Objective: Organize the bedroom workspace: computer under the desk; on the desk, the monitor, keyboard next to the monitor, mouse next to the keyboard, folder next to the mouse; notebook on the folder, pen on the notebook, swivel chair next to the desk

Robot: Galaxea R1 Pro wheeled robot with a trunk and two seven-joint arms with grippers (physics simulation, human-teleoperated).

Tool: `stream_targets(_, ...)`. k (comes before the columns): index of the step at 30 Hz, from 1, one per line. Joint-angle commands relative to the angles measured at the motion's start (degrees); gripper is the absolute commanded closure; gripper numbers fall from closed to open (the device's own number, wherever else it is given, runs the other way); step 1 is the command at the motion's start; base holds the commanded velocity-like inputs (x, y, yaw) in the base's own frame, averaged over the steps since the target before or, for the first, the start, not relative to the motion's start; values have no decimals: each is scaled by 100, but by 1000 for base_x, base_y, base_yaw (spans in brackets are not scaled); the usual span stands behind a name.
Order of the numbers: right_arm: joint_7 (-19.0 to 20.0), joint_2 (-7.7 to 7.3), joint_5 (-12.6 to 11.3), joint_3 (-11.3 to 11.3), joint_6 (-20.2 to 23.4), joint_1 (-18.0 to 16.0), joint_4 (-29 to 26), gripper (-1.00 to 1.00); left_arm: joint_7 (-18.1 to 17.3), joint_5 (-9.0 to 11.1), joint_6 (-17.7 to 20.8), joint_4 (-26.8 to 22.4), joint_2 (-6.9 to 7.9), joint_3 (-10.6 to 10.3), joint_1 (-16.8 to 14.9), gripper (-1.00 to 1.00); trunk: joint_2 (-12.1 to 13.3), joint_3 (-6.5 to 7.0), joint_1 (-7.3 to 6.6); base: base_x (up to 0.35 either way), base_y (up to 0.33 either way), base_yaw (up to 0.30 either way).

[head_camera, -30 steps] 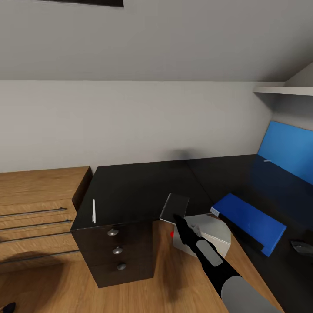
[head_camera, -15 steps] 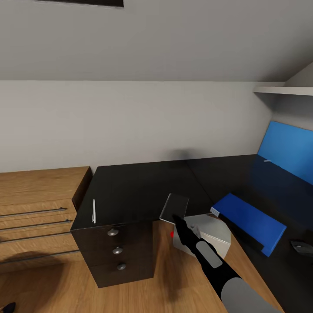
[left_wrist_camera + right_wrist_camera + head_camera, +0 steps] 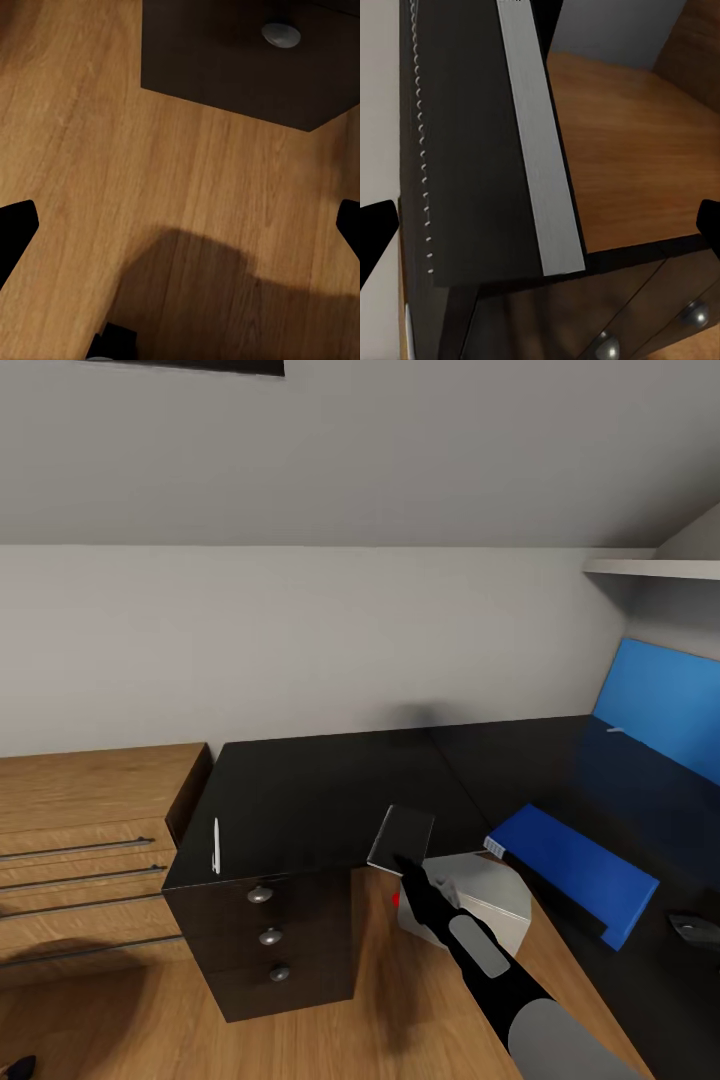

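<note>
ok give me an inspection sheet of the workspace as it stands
surface: black desk with drawers
job's things: white pen near the desk's left edge; dark notebook overhanging its front edge; blue folder on the desk; monitor back right; grey computer on the floor below
clutter: nothing seen
grippers: right gripper at the notebook, jaws open; left gripper over wood floor, jaws open
cables: nothing seen
surroundings: wooden dresser left of the desk; wall shelf
</note>
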Motion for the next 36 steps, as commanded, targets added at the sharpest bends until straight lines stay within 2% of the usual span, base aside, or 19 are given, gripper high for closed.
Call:
stream_targets(1, 15, -2, -41, 9, 5, -4, 2, -100, 40, 30, 13, -14, 6, -13, 0, -100, -3, -4, 0, 0, 0, 0)
stream_targets(16, 237, -14, -39, 8, -5, -1, -11, -100, 40, 32, 13, -6, 6, -13, 0, -100, -3, -4, 0, 0, 0, 0)
stream_targets(33, 272, -14, -31, 7, -18, 3, -5, -100, 40, 35, 13, 17, -13, -13, 0, -100, -3, -4, 0, 0, 0, 0)
stream_targets(34, 272, -14, -31, 8, -19, 4, -3, 100, 40, 34, 13, 23, -20, -13, 0, -100, -3, -4, 0, 0, 0, 0)
stream_targets(36, 272, -14, -30, 8, -22, 4, 0, 100, 40, 32, 13, 35, -41, -13, 0, -100, -3, -4, 0, 0, 0, 0)
